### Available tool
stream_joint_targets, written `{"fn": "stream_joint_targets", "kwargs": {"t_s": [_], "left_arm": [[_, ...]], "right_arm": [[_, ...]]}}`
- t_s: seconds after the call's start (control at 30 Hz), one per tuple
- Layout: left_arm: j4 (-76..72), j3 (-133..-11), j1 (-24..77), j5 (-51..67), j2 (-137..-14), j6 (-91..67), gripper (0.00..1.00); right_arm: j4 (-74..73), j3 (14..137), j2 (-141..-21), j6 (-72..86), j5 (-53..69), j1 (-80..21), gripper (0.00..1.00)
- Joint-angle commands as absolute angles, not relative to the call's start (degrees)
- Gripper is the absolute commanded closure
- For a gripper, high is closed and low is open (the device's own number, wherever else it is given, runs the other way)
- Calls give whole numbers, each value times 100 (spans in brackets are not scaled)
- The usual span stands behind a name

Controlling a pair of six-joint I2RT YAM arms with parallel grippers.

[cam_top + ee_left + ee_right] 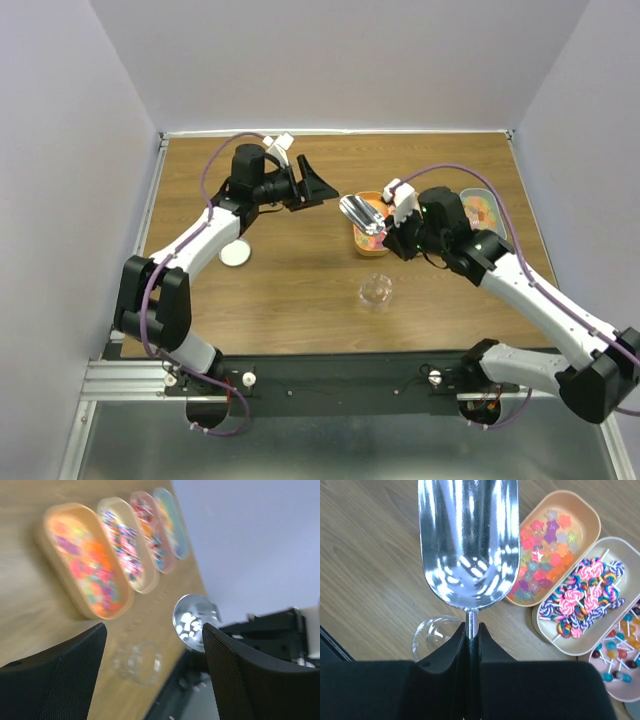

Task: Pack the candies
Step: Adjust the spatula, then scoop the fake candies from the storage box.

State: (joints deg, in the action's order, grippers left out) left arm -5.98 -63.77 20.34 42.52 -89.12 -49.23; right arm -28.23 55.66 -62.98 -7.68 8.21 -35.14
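Left wrist: four trays (59,575); many candies (95,575)

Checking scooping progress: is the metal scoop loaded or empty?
Empty: the right wrist view shows the metal scoop with a bare, shiny bowl, nothing lying in it.

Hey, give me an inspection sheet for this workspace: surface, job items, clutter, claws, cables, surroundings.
Surface: wooden table, no spills seen.
Job's things: candies in four oblong trays; metal scoop, empty; clear cup, empty.
Clutter: white disc at the table's left.
Claws: left claw open, holding nothing; right claw shut on the scoop's handle.
Cables: purple cables along both arms.
Surroundings: plain walls on three sides.
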Motion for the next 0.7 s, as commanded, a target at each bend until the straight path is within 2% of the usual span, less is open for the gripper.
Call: {"fn": "stream_joint_targets", "kwargs": {"t_s": [0.0, 0.17, 0.27, 0.43, 0.67], "left_arm": [[892, -6889, 1872, 2376, -8377, -3474, 15], [1248, -6645, 1872, 663, -7728, -2585, 15], [1231, -6338, 1890, 99, -7341, -2295, 15], [1222, -6012, 1916, -220, -7040, -2022, 15], [1213, -5792, 1925, -71, -6935, -1925, 15]], "right_arm": [[-3831, 6457, -7047, -484, 352, -3489, 99], [-5166, 7355, -8164, -10, -193, -3489, 99], [-5869, 7839, -8674, 341, -316, -3489, 99], [-6756, 8401, -9333, 711, -255, -3463, 99], [-7145, 9086, -10273, 923, -35, -3384, 99]]}}
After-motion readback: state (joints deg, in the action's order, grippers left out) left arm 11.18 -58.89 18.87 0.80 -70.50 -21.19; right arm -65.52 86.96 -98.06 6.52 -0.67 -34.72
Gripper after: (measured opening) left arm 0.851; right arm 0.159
